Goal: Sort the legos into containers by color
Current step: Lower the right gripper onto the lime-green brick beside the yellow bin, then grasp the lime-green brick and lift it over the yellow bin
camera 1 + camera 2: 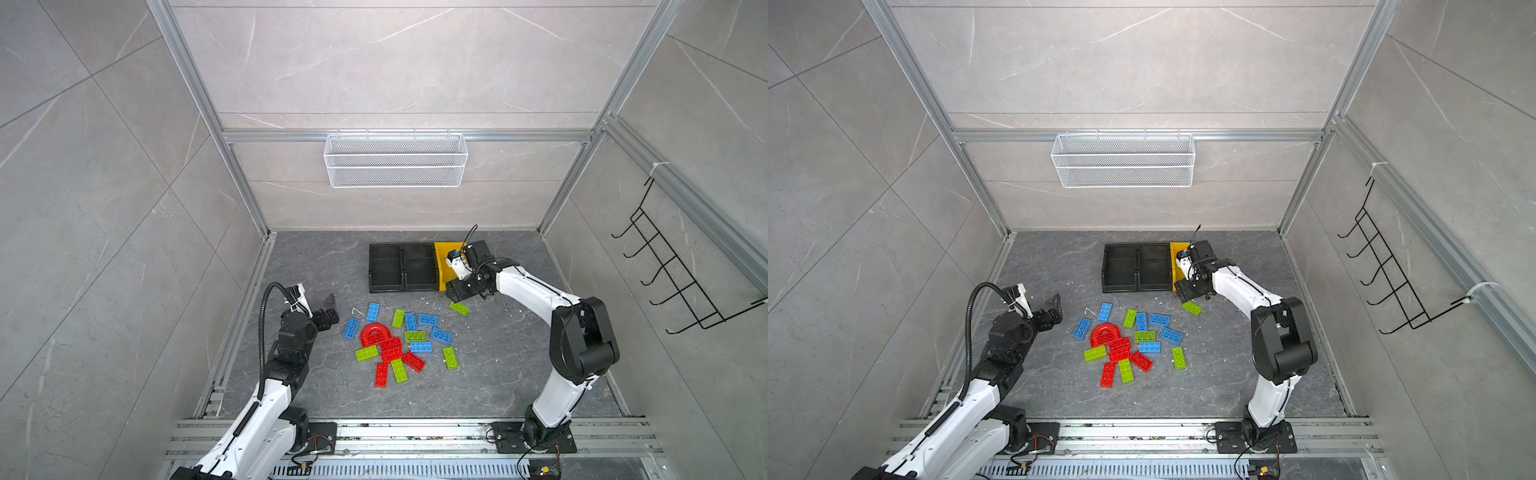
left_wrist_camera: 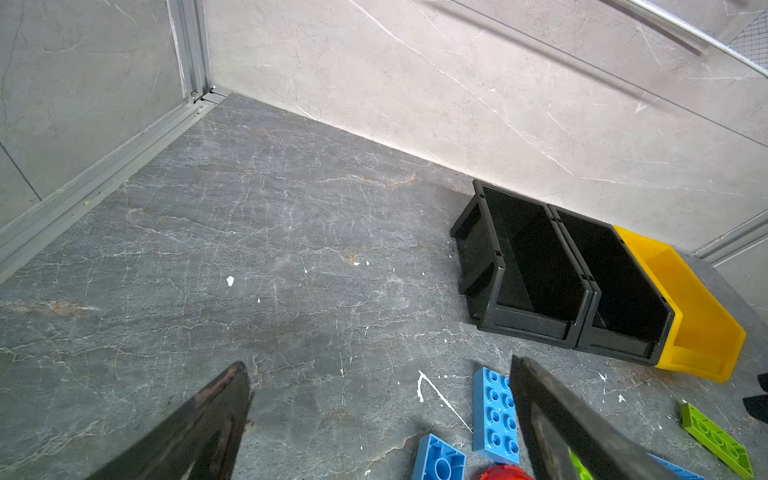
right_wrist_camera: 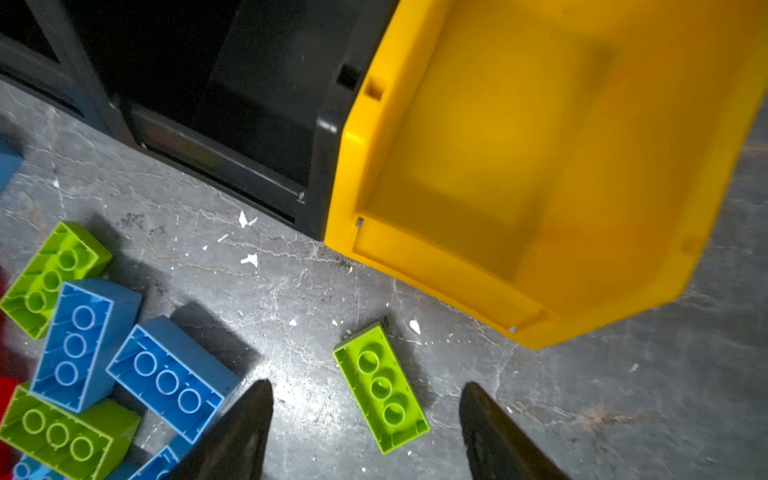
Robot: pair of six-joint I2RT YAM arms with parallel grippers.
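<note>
Hovering with fingers apart over a green lego (image 1: 459,308) on the table (image 1: 498,374) just before the yellow bin (image 3: 436,266), the right gripper (image 3: 366,386) seems placed to take it. The left gripper (image 2: 378,362), wide open and empty, stands beside the pile (image 1: 390,345).

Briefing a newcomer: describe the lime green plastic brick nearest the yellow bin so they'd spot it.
On the grey stone table, find the yellow plastic bin ending the row of black bins. The lime green plastic brick lies just before its open front. All other green bricks lie farther away, in the red-and-blue scatter.
</note>
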